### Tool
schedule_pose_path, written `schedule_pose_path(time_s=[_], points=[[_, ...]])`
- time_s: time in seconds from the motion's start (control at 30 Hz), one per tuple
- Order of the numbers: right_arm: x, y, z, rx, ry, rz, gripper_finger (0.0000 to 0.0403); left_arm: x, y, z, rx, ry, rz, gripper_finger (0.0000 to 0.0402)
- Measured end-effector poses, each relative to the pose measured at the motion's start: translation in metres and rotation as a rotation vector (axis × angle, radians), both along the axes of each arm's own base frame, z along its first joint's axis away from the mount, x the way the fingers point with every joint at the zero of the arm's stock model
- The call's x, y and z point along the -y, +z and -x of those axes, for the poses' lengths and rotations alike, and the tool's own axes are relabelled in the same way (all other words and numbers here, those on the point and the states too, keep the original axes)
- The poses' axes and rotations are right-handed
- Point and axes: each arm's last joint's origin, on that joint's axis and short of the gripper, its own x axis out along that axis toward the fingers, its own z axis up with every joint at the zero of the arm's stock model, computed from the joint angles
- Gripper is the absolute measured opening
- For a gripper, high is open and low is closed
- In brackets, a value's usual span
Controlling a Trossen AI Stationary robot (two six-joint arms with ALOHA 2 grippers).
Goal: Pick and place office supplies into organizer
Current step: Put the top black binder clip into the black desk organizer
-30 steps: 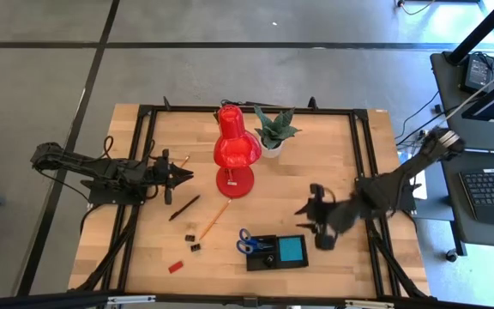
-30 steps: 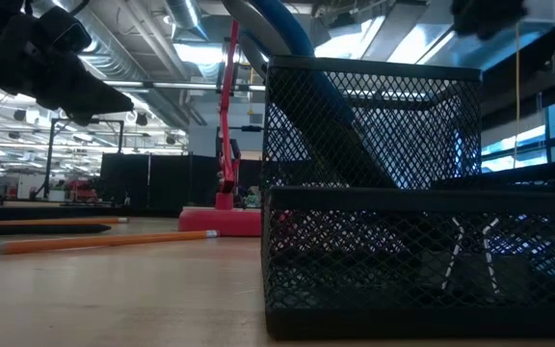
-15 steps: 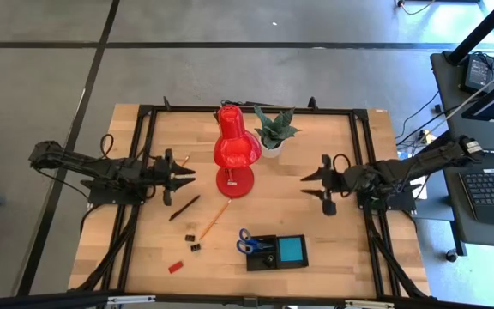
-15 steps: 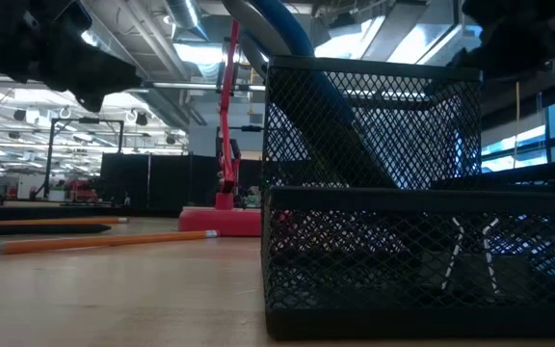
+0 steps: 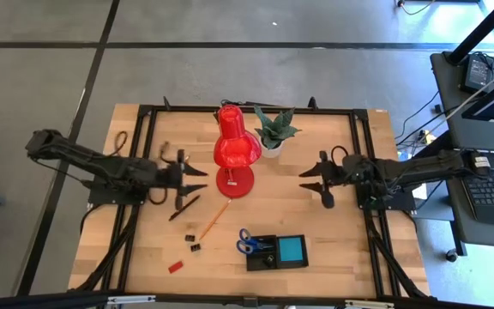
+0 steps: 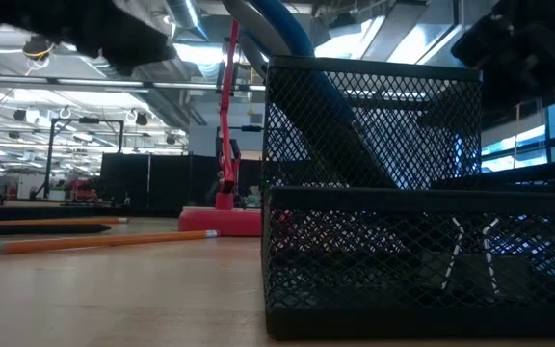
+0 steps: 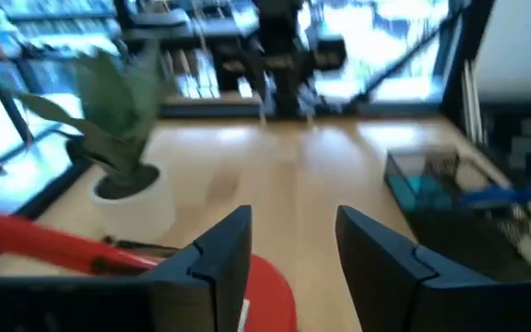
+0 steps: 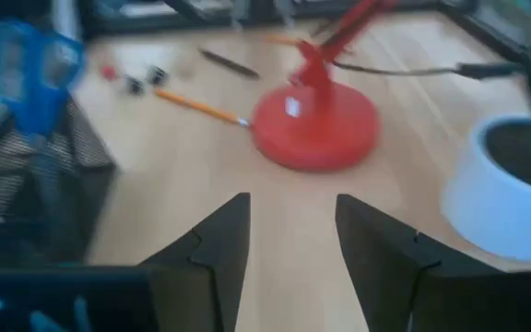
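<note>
The black mesh organizer (image 5: 274,251) stands near the table's front edge. Blue-handled scissors (image 5: 249,243) stand in it and a blue note pad (image 5: 292,249) lies in it. On the wood to its left lie an orange pencil (image 5: 214,218), a black pen (image 5: 184,208), two tiny black clips (image 5: 194,240) and a small red block (image 5: 175,267). My left gripper (image 5: 199,178) hovers open above the pen's far end, pointing at the lamp base. My right gripper (image 5: 309,182) hovers open to the right of the lamp, nothing between its fingers.
A red desk lamp (image 5: 234,154) stands at the table's middle, between the two grippers. A potted green plant (image 5: 273,130) stands just behind it. Bare wood lies between the lamp base and the organizer. Black frame rails (image 5: 144,154) run along the table's sides.
My left gripper has opened, risen, and gone a little toward the table's right, nearer the lamp base. My right gripper has drawn back from beside the organizer toward the table's far edge, and its arm now lies stretched toward the table's right edge. The supplies have kept still.
</note>
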Motion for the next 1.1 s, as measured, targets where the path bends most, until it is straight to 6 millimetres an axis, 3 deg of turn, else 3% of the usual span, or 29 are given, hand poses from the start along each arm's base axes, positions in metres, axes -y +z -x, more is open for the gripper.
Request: schedule_pose_path(time_s=[0.17,0.33,0.7,0.97,1.1], points=[[0.004,0.004,-0.001,0.099,0.041,-0.047,0.0165,0.026,0.017,-0.037,-0.222,-0.024,-0.097,0.0154],[0.003,0.004,-0.001,0.099,0.055,-0.034,0.0165,0.059,0.016,-0.060,-0.520,0.071,-0.154,0.0147],[0.002,-0.005,0.001,0.008,0.101,0.007,0.0165,0.141,0.008,-0.093,-0.924,0.229,0.240,0.0132],[0.002,-0.006,0.002,0.000,0.121,0.059,0.0165,0.168,-0.022,-0.111,-1.220,0.317,0.273,0.0132],[0.002,-0.006,0.002,-0.002,0.121,0.060,0.0165,0.171,-0.034,-0.106,-1.357,0.355,0.245,0.0132]])
